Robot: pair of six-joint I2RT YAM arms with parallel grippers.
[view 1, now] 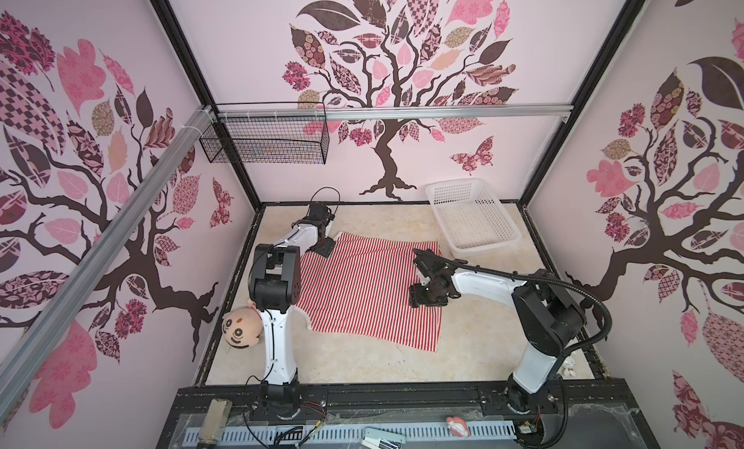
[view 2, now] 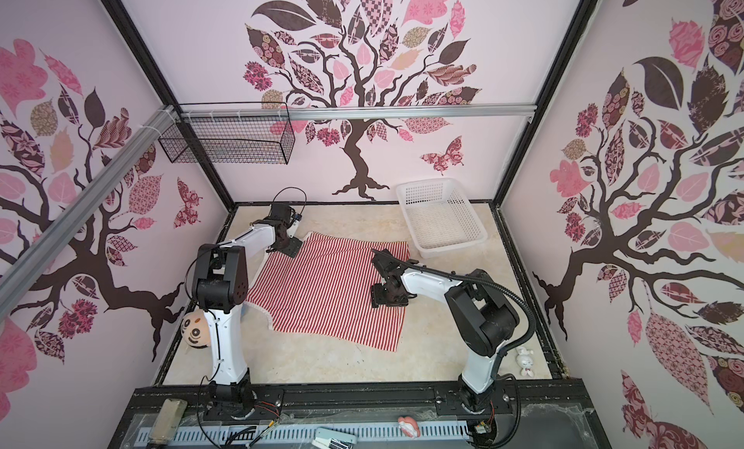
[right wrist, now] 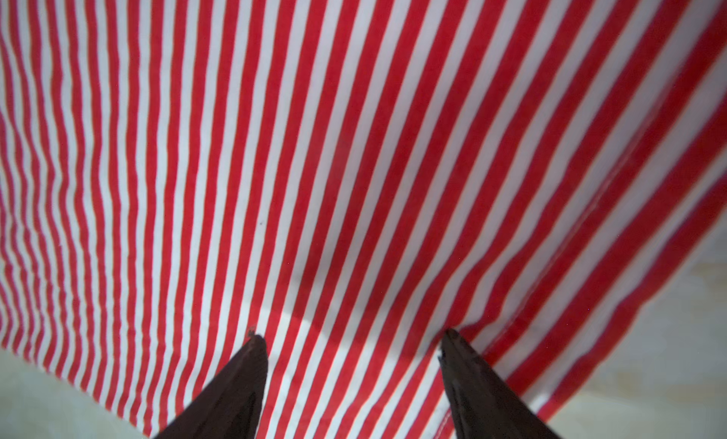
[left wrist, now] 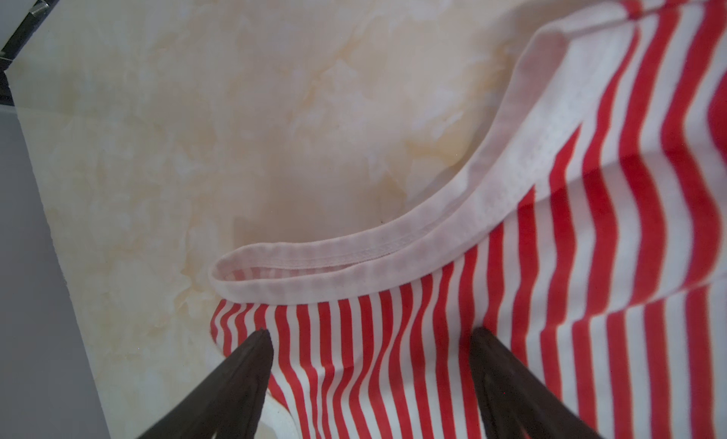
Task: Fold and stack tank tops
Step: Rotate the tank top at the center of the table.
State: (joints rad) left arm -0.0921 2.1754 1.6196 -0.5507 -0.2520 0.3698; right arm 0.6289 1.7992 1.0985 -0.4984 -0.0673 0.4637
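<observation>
One red-and-white striped tank top (view 1: pixel 362 294) (view 2: pixel 326 298) lies spread flat on the beige marbled table in both top views. Its white trim shows at the far left corner and on the near left side. My left gripper (view 1: pixel 324 247) (view 2: pixel 290 247) stands over the far left corner. In the left wrist view it (left wrist: pixel 369 338) is open, with its fingertips (left wrist: pixel 255 358) on striped fabric just beside the curved white trim (left wrist: pixel 354 260). My right gripper (view 1: pixel 422 298) (view 2: pixel 387 297) is over the top's right part. It (right wrist: pixel 352 338) is open too, tips resting on the stripes near a seamed edge.
A white perforated basket (view 1: pixel 455 184) (view 2: pixel 427 184) stands empty at the far right, just beyond the top. A plush doll head (view 1: pixel 239 326) (view 2: pixel 195 330) lies by the left arm's base. A small white bunny figure (view 2: pixel 524 360) sits near the right arm's base. A black wire basket (view 1: pixel 265 141) hangs on the back wall.
</observation>
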